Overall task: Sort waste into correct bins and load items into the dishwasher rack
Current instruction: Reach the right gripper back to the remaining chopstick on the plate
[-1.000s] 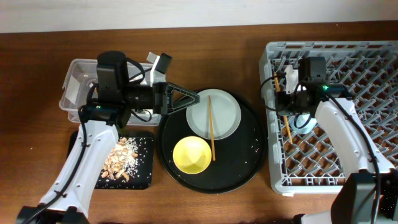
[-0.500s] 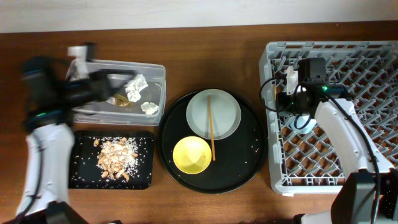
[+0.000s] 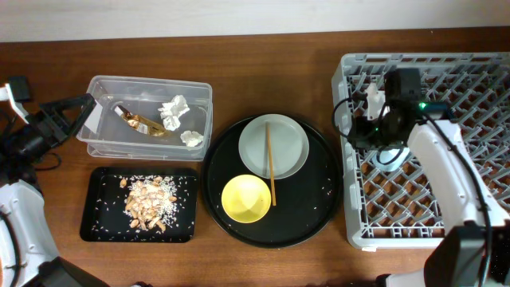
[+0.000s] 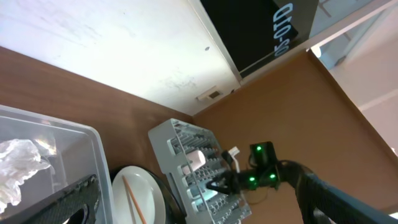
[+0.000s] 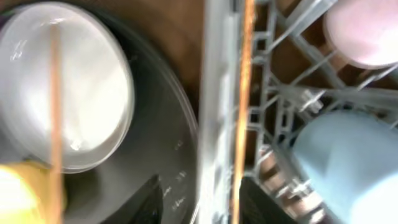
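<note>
in the clear tub (image 3: 107,96) at the back left lie two white tissue balls (image 3: 174,110) and the gold-brown wrapper (image 3: 142,123), the wrapper to the left of the tissues. just in front of the tub, the shallow black tray (image 3: 100,223) holds the beige food scraps (image 3: 150,203), with rice-like bits spread around them. in the middle of the table the round black tray (image 3: 319,205) carries the pale plate (image 3: 291,147) at its back and the yellow bowl (image 3: 245,198) at its front, very close to each other. one chopstick (image 3: 270,163) lies across the plate, and its near end reaches down beside the bowl. the grey dishwasher rack (image 3: 446,80) stands at the right. in the right wrist view the pink cup (image 5: 367,31) and the blue cup (image 5: 348,162) sit in the rack near each other, and a second chopstick (image 5: 247,74) runs along just inside the rack wall. the right gripper (image 3: 368,134) is over the left edge of the rack. its wrist view is blurred: two dark shapes at the bottom edge seem to be its fingers, with this second chopstick between them, but i cannot tell if they grip it. the left gripper (image 3: 84,112) is at the left end of the tub, high above it, with its fingers spread apart and nothing between them.
</note>
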`<state>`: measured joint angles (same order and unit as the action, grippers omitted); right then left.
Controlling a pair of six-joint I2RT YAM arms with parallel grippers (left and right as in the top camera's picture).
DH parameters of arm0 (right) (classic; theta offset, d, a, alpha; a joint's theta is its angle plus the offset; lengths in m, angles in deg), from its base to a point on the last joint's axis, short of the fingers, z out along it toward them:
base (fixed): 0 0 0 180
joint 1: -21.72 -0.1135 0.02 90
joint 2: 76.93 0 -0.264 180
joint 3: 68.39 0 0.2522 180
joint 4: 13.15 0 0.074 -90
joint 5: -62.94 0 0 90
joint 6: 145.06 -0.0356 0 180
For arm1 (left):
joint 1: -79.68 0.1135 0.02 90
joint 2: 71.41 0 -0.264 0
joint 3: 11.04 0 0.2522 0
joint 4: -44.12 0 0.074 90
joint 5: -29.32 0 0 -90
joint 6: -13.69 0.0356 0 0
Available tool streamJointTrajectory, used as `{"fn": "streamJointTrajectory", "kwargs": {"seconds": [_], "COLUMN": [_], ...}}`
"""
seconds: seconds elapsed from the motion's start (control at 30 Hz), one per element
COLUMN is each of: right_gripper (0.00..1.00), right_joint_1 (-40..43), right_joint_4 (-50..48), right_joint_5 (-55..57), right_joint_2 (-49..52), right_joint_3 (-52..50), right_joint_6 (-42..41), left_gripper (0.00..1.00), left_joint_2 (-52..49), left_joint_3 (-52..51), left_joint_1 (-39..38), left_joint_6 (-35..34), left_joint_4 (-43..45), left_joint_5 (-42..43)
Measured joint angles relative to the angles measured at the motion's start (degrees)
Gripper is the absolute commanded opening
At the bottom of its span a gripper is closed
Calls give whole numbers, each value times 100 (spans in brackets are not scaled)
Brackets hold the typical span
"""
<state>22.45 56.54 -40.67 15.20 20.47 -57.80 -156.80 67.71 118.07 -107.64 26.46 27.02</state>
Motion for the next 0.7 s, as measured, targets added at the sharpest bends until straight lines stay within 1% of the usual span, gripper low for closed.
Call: {"fn": "streamJointTrajectory", "kwargs": {"seconds": [0.13,0.17,0.23,0.27,0.3,0.33,0.43,0.47,0.5,0.53,0.57,0.7], "right_gripper": [43,46,57,63,97,98,98,100,86,66,56,53], "right_joint_1": [-238,-369,-671,-813,-1008,-1196,-1714,-1862,-1989,-2131,-2253,-2551], "right_joint_4": [179,190,177,142,61,-15,-273,-361,-400,-424,-442,-442], "right_joint_5": [-551,-601,-645,-647,-647,-649,-671,-671,-669,-660,-625,-378], "right_joint_2": [-175,-214,-232,-229,-223,-225,-214,-205,-188,-151,-103,181], "right_joint_3": [433,437,437,437,437,437,437,439,439,439,439,439], "right_joint_6": [-186,-273,-448,-546,-586,-651,-933,-1043,-1110,-1169,-1235,-1381], "left_gripper": [99,99,99,99,99,99,99,99,99,99,99,99], "left_joint_2": [0,0,0,0,0,0,0,0,0,0,0,0], "left_joint_3": [0,0,0,0,0,0,0,0,0,0,0,0], "left_joint_1": [0,0,0,0,0,0,0,0,0,0,0,0], "left_joint_6": [0,0,0,0,2,2,0,0,2,0,2,0], "left_joint_4": [-4,-2,-4,-4,-4,-4,-7,-7,-7,-4,-7,-7], "left_joint_5": [24,33,39,39,42,42,42,39,39,42,42,42]}}
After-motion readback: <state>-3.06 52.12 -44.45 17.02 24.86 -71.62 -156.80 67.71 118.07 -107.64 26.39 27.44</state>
